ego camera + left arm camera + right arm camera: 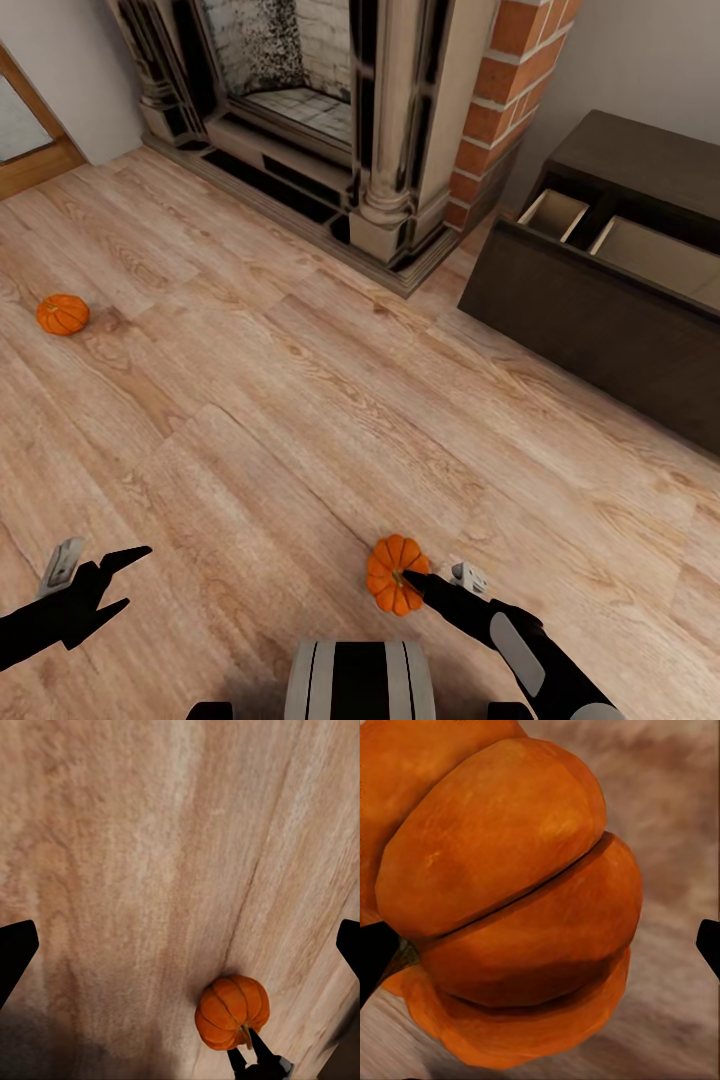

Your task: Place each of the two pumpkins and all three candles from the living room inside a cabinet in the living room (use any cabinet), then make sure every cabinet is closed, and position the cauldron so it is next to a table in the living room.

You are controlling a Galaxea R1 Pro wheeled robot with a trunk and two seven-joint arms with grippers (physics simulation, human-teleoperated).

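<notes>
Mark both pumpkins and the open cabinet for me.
near pumpkin (390,580), head view, its ribbed top by the right gripper.
far pumpkin (62,314), head view, middle of its body.
cabinet (590,320), head view, dark front panel.

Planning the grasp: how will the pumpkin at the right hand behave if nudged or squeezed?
The near pumpkin looks squat and round, so a sideways nudge from the right hand would probably roll it across the smooth wood floor. Its curved ribs may let flat fingers slip. It appears rigid, not squashy.
</notes>
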